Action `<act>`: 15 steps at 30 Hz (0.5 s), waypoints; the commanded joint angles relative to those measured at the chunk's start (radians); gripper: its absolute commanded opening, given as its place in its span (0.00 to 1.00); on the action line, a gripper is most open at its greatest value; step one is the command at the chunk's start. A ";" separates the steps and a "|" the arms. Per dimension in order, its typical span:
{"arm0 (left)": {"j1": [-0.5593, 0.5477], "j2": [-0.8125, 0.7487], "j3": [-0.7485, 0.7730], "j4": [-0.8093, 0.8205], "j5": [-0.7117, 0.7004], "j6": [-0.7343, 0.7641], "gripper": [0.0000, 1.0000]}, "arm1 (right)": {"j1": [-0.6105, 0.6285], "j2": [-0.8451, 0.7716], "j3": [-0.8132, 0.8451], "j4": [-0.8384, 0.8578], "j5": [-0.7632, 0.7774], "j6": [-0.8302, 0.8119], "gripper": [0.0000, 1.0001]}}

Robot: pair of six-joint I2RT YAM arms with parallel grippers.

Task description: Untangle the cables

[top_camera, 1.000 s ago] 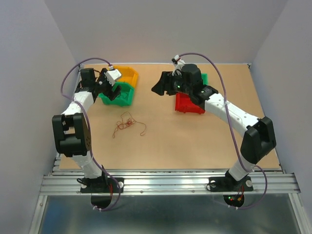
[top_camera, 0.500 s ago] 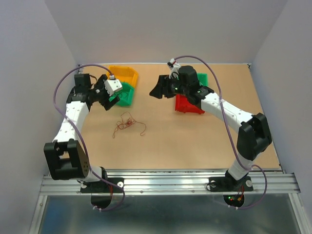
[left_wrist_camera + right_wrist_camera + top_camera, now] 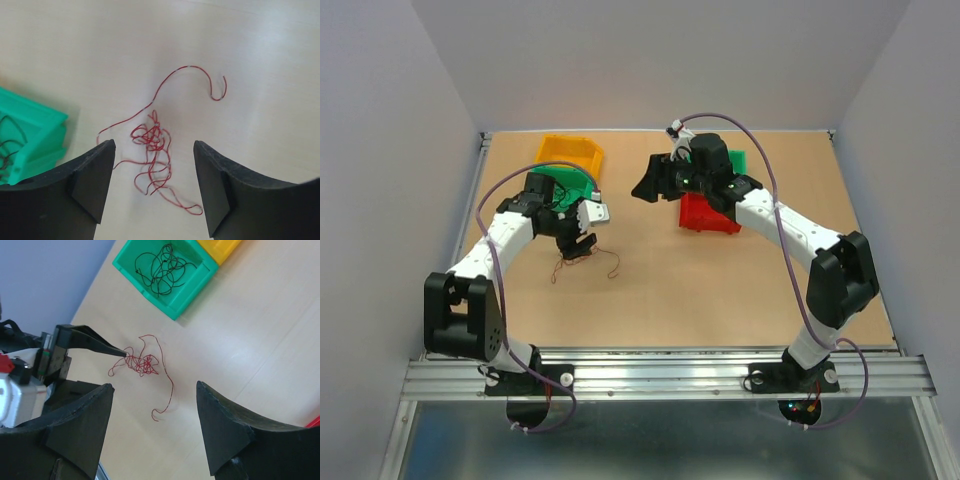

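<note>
The cables are a small wad of thin red wire (image 3: 582,258) lying on the wooden table, with one loose end curling to the right. My left gripper (image 3: 578,240) hovers right over the wad, jaws open and empty. In the left wrist view the wad (image 3: 152,137) lies between and just beyond the two black fingers (image 3: 95,175). My right gripper (image 3: 645,185) is open and empty, held high over the table's middle back. Its wrist view shows the wad (image 3: 145,362) far below, with the left gripper's fingers (image 3: 95,344) above the wad.
A green bin (image 3: 575,180) holding thin black wires (image 3: 162,265) and a yellow bin (image 3: 570,152) stand at the back left. A red bin (image 3: 708,213) and another green bin (image 3: 736,160) sit under the right arm. The green bin's corner (image 3: 30,130) is just behind the left gripper.
My left arm has swung from beside the green bin toward the near side and lowered over the wire wad. The right arm has barely moved. The wad lies where it was.
</note>
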State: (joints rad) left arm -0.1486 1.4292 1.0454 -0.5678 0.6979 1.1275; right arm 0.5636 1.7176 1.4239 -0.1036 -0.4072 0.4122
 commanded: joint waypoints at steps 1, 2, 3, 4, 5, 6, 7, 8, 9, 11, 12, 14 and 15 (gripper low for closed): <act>-0.025 0.040 -0.004 -0.015 -0.003 -0.057 0.74 | -0.004 -0.039 -0.029 0.012 0.011 -0.029 0.73; -0.031 0.045 -0.011 -0.014 -0.008 -0.058 0.74 | -0.002 -0.039 -0.034 0.012 0.019 -0.030 0.73; -0.032 0.050 -0.018 -0.009 -0.009 -0.060 0.73 | -0.004 -0.039 -0.037 0.010 0.019 -0.030 0.73; -0.034 0.051 -0.024 -0.004 -0.009 -0.066 0.73 | -0.004 -0.041 -0.037 0.010 0.022 -0.029 0.72; -0.034 0.056 -0.037 0.018 -0.017 -0.089 0.73 | -0.004 -0.041 -0.042 0.013 0.022 -0.030 0.72; -0.034 0.059 -0.044 0.032 -0.020 -0.104 0.73 | -0.004 -0.041 -0.042 0.013 0.021 -0.030 0.72; -0.034 0.062 -0.050 0.045 -0.023 -0.113 0.72 | -0.004 -0.039 -0.043 0.013 0.021 -0.030 0.72; -0.032 0.071 -0.065 0.077 -0.034 -0.145 0.72 | -0.004 -0.039 -0.046 0.013 0.018 -0.033 0.72; -0.034 0.077 -0.076 0.101 -0.043 -0.167 0.69 | -0.004 -0.039 -0.049 0.015 0.019 -0.036 0.72; -0.034 0.105 -0.105 0.184 -0.069 -0.230 0.60 | -0.004 -0.038 -0.062 0.027 0.027 -0.042 0.72; -0.034 0.117 -0.113 0.198 -0.072 -0.229 0.57 | -0.004 -0.035 -0.074 0.038 0.033 -0.042 0.72; -0.035 0.148 -0.114 0.215 -0.067 -0.225 0.44 | -0.004 -0.030 -0.111 0.090 0.048 -0.049 0.72; -0.035 0.178 -0.110 0.218 -0.075 -0.233 0.37 | -0.004 -0.027 -0.121 0.114 0.051 -0.050 0.72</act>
State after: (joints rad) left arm -0.1776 1.5497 0.9485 -0.4202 0.6392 0.9539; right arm 0.5636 1.7149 1.3624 -0.0837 -0.3847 0.3870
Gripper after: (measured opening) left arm 0.453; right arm 0.720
